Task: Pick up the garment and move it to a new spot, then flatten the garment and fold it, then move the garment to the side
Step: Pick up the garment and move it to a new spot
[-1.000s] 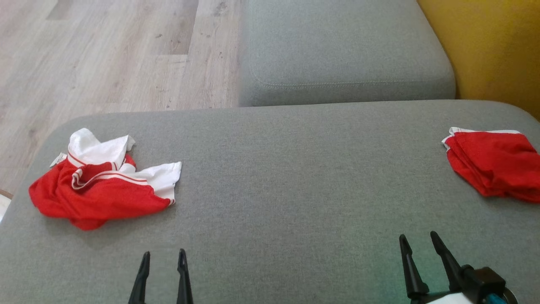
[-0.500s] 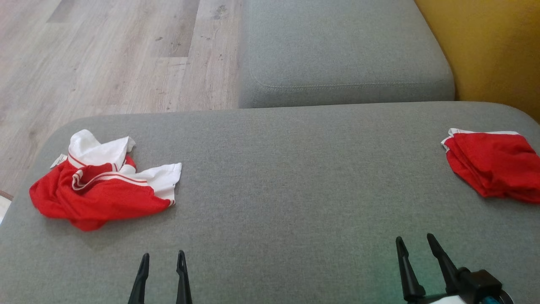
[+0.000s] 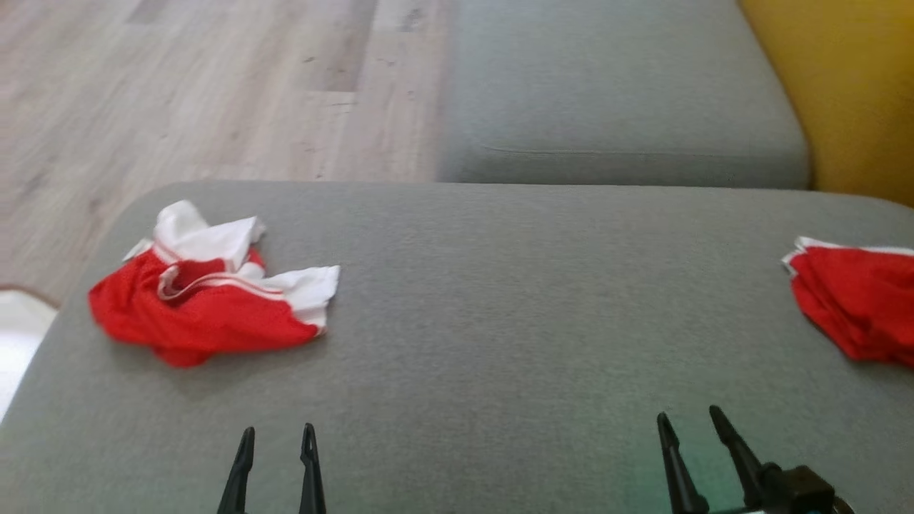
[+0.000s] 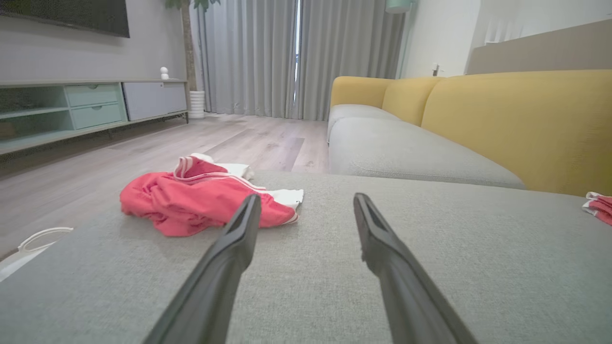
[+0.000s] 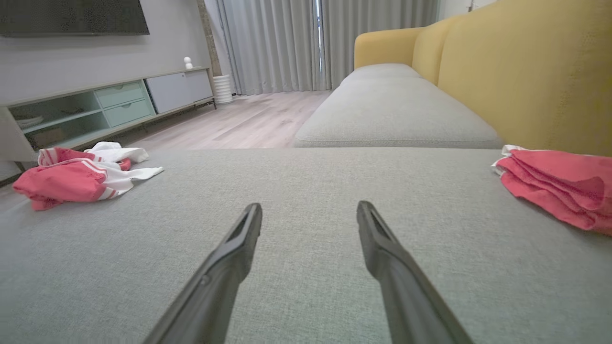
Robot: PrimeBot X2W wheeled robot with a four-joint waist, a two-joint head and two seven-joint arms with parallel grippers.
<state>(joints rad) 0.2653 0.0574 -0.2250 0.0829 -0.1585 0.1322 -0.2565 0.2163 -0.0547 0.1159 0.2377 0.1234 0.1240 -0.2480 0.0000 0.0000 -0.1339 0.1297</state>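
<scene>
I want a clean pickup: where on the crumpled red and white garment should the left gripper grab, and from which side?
Probably the striped fold humped in the middle of the garment, coming down from above with the open left gripper. That ridge stands proud of the cushion; its edges lie flat.

On my feed the left gripper [image 3: 278, 428] is two slim black fingers [image 3: 312, 471], each narrowing to a pointed tip. The right gripper [image 3: 688, 412] has the same pair of long dark prongs, and they run back into a chunky black block [image 3: 796, 487] at their base. Through the wrist cameras I see the fingers as matte dark grey and smooth, widest low down, with a flat bevelled inner face near each blunt tip
</scene>
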